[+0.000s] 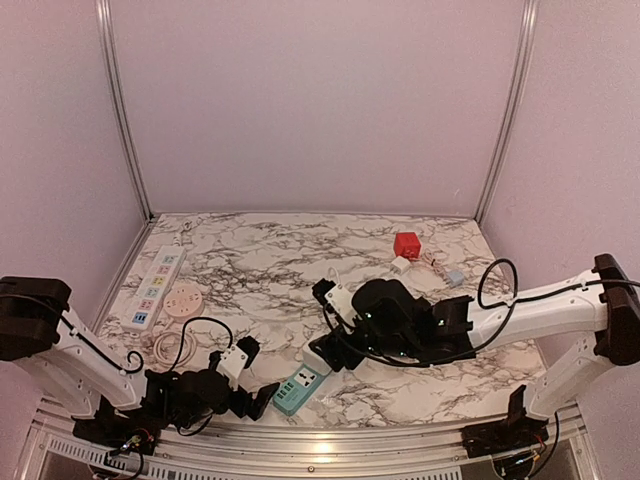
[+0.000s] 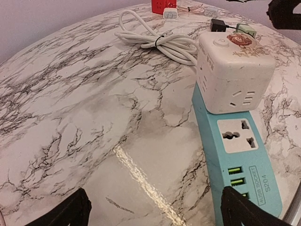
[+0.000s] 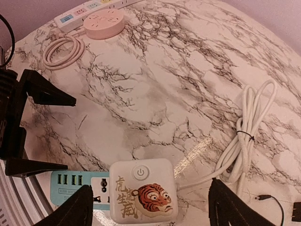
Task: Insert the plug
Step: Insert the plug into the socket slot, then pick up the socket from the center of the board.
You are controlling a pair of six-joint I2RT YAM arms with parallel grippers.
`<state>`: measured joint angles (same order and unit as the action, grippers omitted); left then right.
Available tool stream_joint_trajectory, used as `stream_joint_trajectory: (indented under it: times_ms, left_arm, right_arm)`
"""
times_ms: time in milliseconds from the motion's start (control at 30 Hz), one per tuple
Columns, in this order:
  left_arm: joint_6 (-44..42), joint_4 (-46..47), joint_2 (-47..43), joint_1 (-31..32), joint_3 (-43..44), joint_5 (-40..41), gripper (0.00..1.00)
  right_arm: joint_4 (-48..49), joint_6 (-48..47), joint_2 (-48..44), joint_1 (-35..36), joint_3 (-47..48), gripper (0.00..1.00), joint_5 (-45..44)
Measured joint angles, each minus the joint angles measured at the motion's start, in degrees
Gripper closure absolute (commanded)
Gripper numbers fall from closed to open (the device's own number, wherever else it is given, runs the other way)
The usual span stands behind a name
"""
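White right arm point(image 1: 520, 305) low, gripper point(image 3: 150, 184) astride tiger-printed cube socket point(image 3: 141, 200).

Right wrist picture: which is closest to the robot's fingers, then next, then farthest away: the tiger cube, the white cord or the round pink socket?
1. The tiger cube, at the bottom, between the fingers.
2. The white cord, bundled off to the right.
3. The pink socket, far away at the top left.
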<state>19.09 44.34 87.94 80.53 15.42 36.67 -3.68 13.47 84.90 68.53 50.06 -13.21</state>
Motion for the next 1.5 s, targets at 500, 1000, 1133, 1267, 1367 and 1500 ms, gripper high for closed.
stream_joint_trajectory:
  times_ms: [500,1000,1133,1267,1367,1500]
  left_arm:
    - [0.11,0.79,2.4,0.0,1.95,-0.13,0.01]
    - [0.2,2.45,5.7,0.0,4.17,-0.15,0.01]
    - [0.24,3.54,8.09,0.0,5.86,-0.11,0.01]
    - [0.24,4.48,11.47,0.0,9.03,-0.37,0.01]
    - [0.22,4.68,13.44,0.0,11.08,-0.42,0.01]
    - [0.28,5.18,13.94,-0.02,11.26,-0.15,0.01]
  right_arm:
    - [3.67,0.24,-5.05,0.0,-2.64,0.25,-5.57]
    - [3.65,0.15,-4.15,0.0,-2.64,0.28,-5.57]
    - [3.63,0.02,-3.02,0.0,-2.64,0.29,-5.49]
    - [3.23,-0.02,-0.87,0.07,-2.25,0.3,-5.38]
    - [2.32,-0.07,1.2,0.39,-1.22,0.3,-5.4]
    - [1.62,-0.17,2.8,1.22,-0.26,0.3,-5.38]
